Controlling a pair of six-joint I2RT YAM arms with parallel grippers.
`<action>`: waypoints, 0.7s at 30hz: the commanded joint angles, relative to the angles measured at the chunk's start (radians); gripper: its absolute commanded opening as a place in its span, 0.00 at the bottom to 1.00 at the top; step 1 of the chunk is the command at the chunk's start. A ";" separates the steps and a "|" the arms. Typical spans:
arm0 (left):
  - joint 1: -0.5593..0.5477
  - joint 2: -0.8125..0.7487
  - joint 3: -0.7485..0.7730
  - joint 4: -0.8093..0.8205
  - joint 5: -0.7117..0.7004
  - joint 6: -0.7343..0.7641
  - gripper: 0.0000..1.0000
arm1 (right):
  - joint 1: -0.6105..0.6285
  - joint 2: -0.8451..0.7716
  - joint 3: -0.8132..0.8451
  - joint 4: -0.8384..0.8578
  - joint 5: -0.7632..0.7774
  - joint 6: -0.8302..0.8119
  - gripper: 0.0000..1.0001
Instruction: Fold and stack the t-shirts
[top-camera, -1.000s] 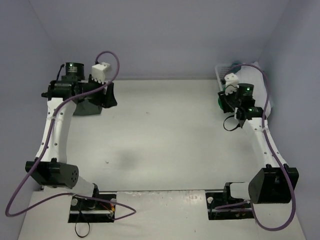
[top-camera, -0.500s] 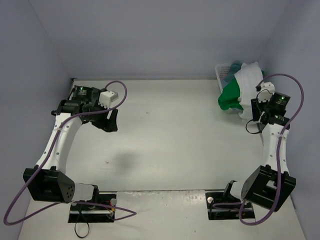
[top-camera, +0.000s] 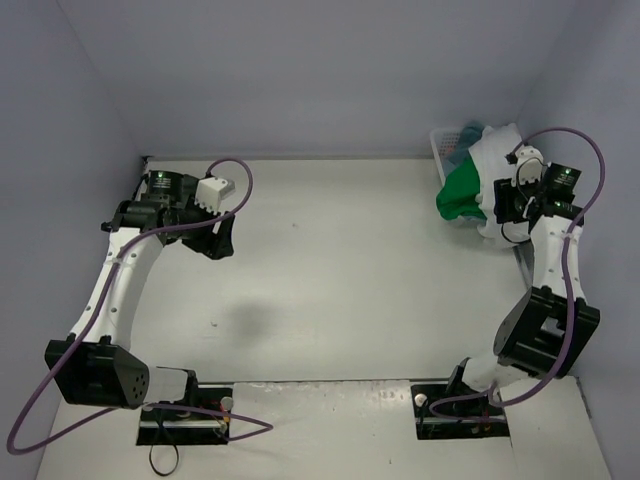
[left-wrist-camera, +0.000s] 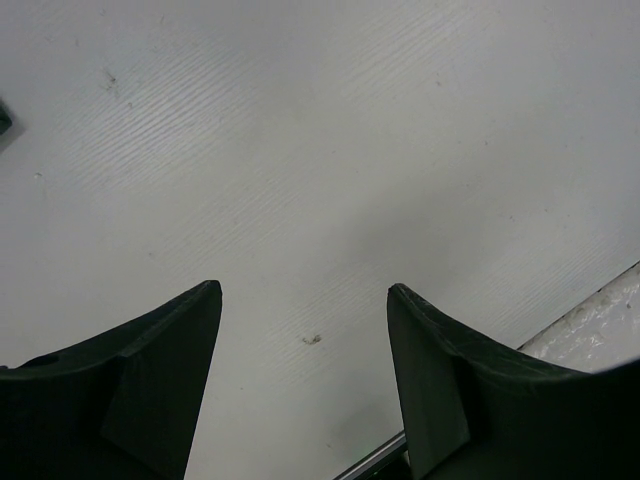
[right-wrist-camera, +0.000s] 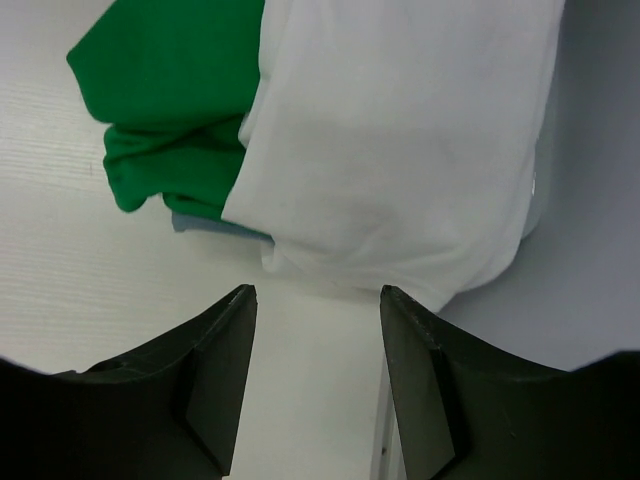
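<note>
Two grippers spread, no shirt in hand yet

Over the last sec the R gripper (right-wrist-camera: 315, 290) has swung off the pile. It now hovers at the pile's near edge, jaws spread, holding nothing. At the far-right corner of the table (top-camera: 330, 260) the white t-shirt (right-wrist-camera: 400, 130) drapes over the heap, w/ the green t-shirt (right-wrist-camera: 170, 90) beside it and a teal-blue t-shirt (right-wrist-camera: 205, 224) peeking from under both. The basket (top-camera: 440, 145) sits behind. L gripper (left-wrist-camera: 305, 290) is also spread, over bare tabletop, well apart from the shirts. Prob. lining up the 1st pick; folding not begun.
</note>
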 joint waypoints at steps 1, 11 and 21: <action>0.004 -0.022 0.045 0.035 -0.004 0.017 0.62 | 0.001 0.067 0.104 0.013 -0.087 0.027 0.49; 0.006 -0.008 0.058 0.035 -0.002 0.011 0.61 | 0.026 0.233 0.279 -0.031 -0.117 0.050 0.50; 0.009 0.009 0.055 0.036 -0.011 0.006 0.62 | 0.095 0.284 0.333 -0.034 -0.104 0.062 0.54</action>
